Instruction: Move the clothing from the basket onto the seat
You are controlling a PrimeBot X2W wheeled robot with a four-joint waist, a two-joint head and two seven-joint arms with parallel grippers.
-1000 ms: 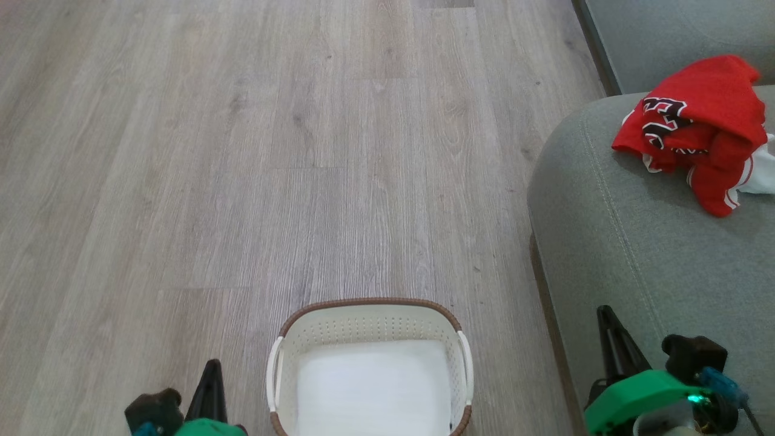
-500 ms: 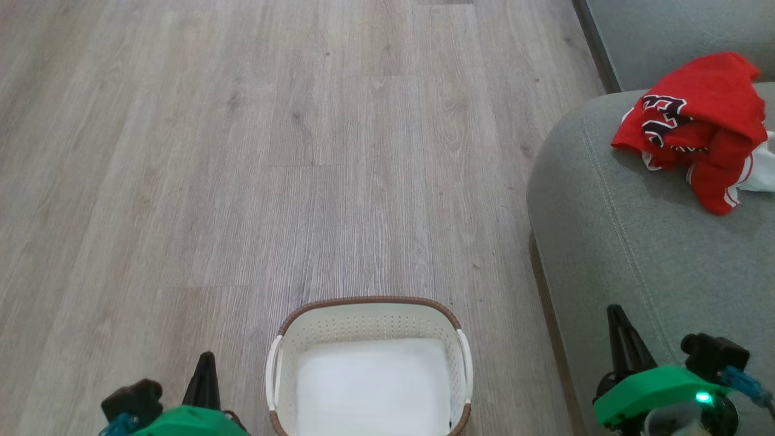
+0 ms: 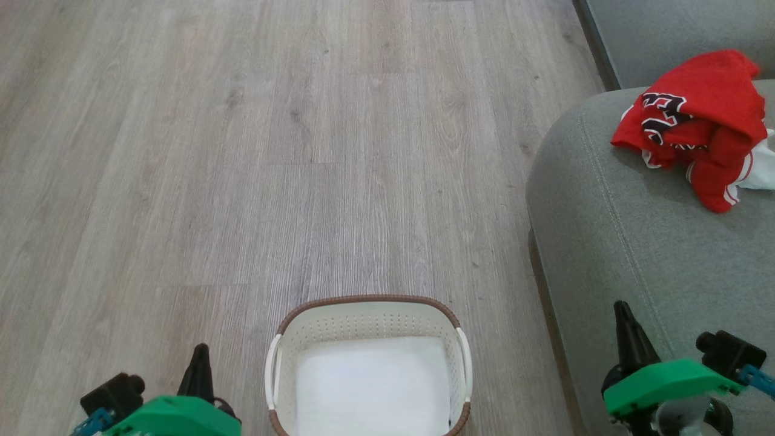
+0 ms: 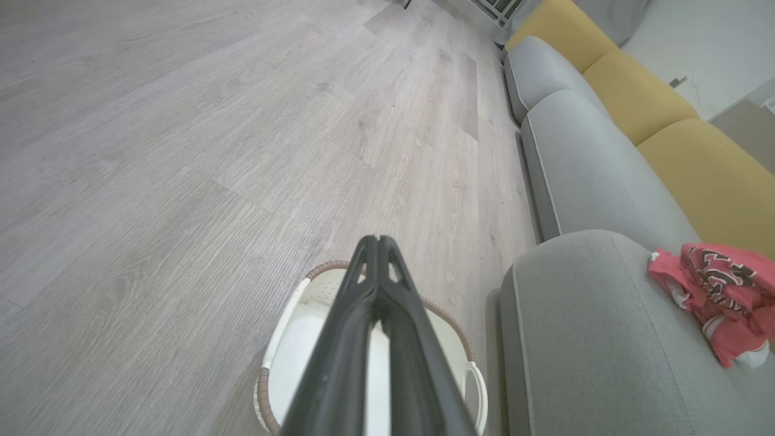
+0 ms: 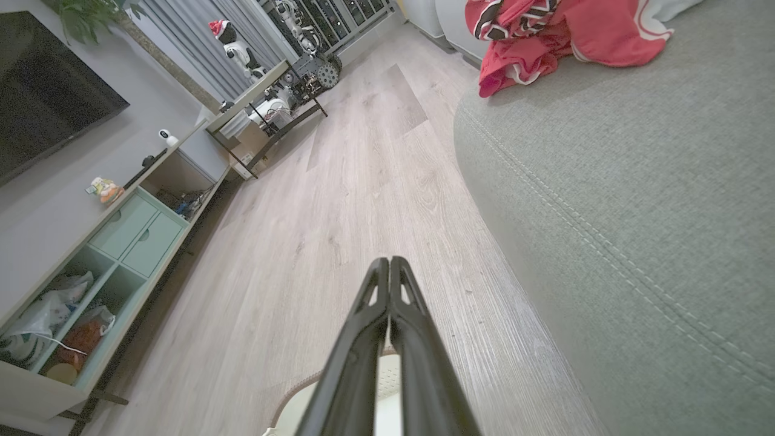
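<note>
Clothing [image 3: 696, 127]: lies heaped on the seat [image 3: 636, 254], well apart from the basket [image 3: 369, 300], up and to its right. Inside the basket, a flat white pad [image 3: 372, 387]. Left gripper [image 3: 198, 363] just left of the basket, right gripper [image 3: 626, 333] right of it over the seat; both pinched together, holding nothing.

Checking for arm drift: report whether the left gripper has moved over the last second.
Yes. The left gripper has slid left and slightly up in the head view, away from the basket, which has barely shifted there.
</note>
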